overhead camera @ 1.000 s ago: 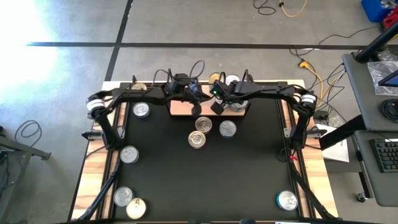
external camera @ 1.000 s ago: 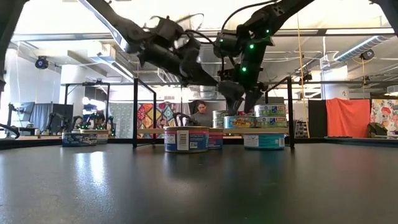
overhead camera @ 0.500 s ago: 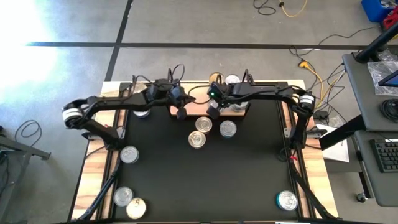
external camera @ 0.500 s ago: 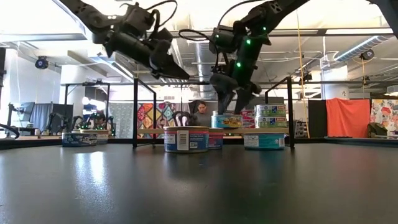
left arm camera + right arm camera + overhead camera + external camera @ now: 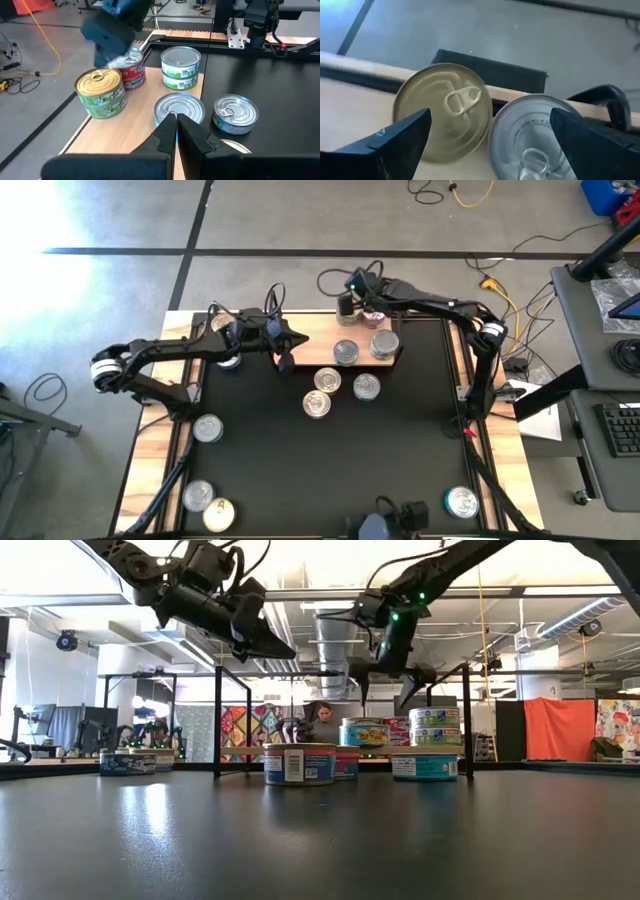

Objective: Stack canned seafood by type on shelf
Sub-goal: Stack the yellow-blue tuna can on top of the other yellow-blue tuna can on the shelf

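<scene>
- My right tool (image 5: 485, 135) hangs wide open over the gold-lidded round tin (image 5: 443, 117) and silver-lidded tin (image 5: 532, 137) at the back of the light-wood shelf (image 5: 310, 352).
- My left tool (image 5: 176, 131), closed and empty, hovers at the shelf's left end above the black bench (image 5: 330, 460).
</scene>
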You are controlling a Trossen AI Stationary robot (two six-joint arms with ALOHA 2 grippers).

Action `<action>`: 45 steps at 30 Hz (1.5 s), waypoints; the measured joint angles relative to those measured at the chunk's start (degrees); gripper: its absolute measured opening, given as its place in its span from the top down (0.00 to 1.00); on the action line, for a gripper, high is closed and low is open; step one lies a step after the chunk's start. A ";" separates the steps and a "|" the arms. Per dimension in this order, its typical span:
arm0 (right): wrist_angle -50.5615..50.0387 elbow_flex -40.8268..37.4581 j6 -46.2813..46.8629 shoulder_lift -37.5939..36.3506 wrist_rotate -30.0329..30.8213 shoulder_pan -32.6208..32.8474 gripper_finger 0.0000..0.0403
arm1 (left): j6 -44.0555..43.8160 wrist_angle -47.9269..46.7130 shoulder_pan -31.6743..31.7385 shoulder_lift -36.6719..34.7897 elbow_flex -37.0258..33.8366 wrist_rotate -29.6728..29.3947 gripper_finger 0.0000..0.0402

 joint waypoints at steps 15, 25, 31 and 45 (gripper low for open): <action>-5.43 0.36 6.38 3.48 -2.84 -0.30 0.01 | -0.19 -1.83 -0.20 -0.07 0.00 2.18 1.00; -12.18 3.83 -0.61 3.68 -4.40 3.28 0.01 | 0.25 -2.94 -0.22 -0.45 0.00 3.13 1.00; -15.34 6.47 -3.45 3.79 -4.20 3.98 0.01 | 0.91 -3.05 -0.20 -1.83 0.00 3.17 1.00; -35.98 19.32 6.90 3.63 -14.33 5.92 0.05 | 1.34 -10.22 -0.10 -9.91 -0.07 1.51 1.00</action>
